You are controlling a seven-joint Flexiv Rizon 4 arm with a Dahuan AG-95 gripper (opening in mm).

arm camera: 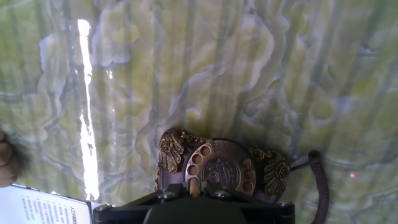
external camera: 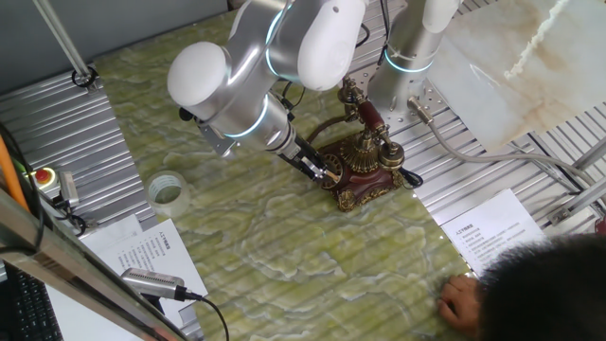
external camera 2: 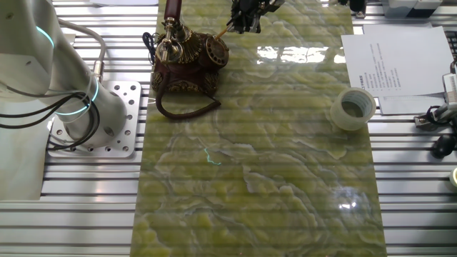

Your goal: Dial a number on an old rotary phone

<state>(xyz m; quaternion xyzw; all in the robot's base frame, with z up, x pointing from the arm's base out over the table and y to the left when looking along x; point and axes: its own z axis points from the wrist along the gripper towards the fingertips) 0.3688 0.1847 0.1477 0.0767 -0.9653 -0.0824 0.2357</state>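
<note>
The old rotary phone point(external camera: 365, 163) stands on the green marbled mat, dark red-brown with brass trim, its handset cradled on top. It also shows in the other fixed view point(external camera 2: 184, 56). In the hand view its round dial point(arm camera: 221, 169) fills the bottom centre. My gripper point(external camera: 320, 169) is at the dial's front and reaches in from the top edge of the other fixed view point(external camera 2: 244, 18). Its jaws point(arm camera: 194, 193) are shut on a thin tan stick point(arm camera: 194, 185). The stick's tip sits at a finger hole on the dial. Whether it is inside the hole I cannot tell.
The phone's cord point(external camera 2: 187, 107) loops on the mat beside the arm's base point(external camera 2: 82, 111). A roll of clear tape point(external camera: 168, 189) lies at the mat's edge. Printed sheets point(external camera: 492, 232) lie nearby. A person's hand point(external camera: 462, 301) and head point(external camera: 544, 284) are at the front right.
</note>
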